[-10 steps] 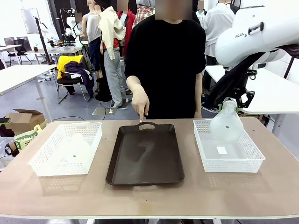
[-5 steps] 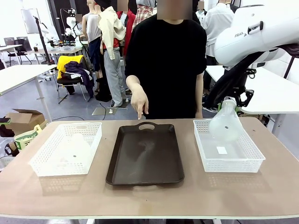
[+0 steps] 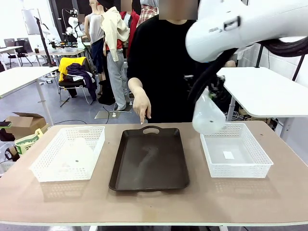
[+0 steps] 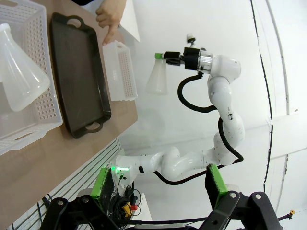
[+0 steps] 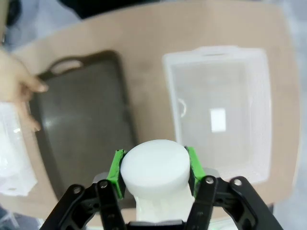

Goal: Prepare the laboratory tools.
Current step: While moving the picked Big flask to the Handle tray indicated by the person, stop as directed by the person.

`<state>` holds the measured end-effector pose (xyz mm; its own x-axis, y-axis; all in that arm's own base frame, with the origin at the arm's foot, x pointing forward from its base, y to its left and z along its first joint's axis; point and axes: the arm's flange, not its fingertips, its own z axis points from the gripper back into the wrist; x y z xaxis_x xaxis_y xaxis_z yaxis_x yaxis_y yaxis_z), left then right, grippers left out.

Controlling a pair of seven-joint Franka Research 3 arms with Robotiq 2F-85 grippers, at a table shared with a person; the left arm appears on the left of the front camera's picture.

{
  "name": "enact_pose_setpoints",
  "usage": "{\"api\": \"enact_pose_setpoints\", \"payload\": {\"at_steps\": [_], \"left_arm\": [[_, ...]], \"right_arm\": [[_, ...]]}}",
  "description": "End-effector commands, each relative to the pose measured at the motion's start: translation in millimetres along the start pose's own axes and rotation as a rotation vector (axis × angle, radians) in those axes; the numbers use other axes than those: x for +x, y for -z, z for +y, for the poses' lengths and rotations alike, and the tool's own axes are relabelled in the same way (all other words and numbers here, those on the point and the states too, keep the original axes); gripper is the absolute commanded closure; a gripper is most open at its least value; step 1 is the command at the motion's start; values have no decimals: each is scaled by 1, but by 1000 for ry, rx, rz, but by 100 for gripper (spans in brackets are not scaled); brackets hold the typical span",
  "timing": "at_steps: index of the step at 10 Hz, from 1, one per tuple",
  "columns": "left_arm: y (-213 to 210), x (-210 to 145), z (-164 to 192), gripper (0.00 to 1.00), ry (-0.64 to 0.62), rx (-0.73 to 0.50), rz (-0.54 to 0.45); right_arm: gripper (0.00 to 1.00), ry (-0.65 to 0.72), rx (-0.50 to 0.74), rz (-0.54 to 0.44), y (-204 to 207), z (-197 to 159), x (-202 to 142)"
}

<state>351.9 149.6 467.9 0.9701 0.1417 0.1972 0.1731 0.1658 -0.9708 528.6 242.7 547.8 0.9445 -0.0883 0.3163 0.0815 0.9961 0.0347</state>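
One frosted conical flask [image 3: 208, 116] hangs in the air over the gap between the dark tray [image 3: 149, 161] and the right white basket [image 3: 236, 156]. My right gripper [image 5: 153, 168] is shut on its neck, and its green pads [image 5: 116, 173] press both sides of the flask [image 5: 153, 173]. The left wrist view shows that same held flask [image 4: 156, 80] from the side. A second flask [image 3: 77, 153] lies on its side in the left basket [image 3: 67, 153], also seen as a flask [image 4: 20, 79] in the left wrist view. My left gripper [image 4: 158, 189] is open, high and off the table's side, holding nothing.
A person stands at the far side, and one hand [image 3: 142, 107] points down at the tray's far handle [image 3: 151, 130]. The right basket holds only a small white label [image 3: 228, 155]. Bare tabletop [image 3: 154, 204] runs along the near edge.
My right arm has lifted the flask out of the right basket and carried it left, towards the tray. The person's pointing hand has stayed in place.
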Motion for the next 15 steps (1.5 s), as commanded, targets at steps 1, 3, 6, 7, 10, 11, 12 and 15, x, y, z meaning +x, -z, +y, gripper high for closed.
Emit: {"api": "enact_pose_setpoints", "payload": {"at_steps": [1, 3, 6, 7, 10, 11, 12, 15], "left_arm": [[-3, -2, -1, 0, 5, -2, 5], [-3, -2, -1, 0, 5, -2, 5], [-3, -2, -1, 0, 5, -2, 5], [-3, -2, -1, 0, 5, -2, 5], [-3, -2, -1, 0, 5, -2, 5], [-3, -2, -1, 0, 5, -2, 5], [-3, -2, -1, 0, 5, -2, 5], [-3, -2, -1, 0, 5, -2, 5]], "right_arm": [[100, -212, 100, -106, 14, 29, 15], [100, -429, 242, -201, 19, 68, 14], [100, -535, 260, -181, 40, 107, 16], [100, -527, 251, -152, 49, 116, 17], [100, -519, 217, -54, 83, 142, 23], [100, -522, 203, -32, 93, 150, 27], [100, -514, 198, -22, 97, 154, 28], [100, -473, 186, -23, 97, 155, 30]]}}
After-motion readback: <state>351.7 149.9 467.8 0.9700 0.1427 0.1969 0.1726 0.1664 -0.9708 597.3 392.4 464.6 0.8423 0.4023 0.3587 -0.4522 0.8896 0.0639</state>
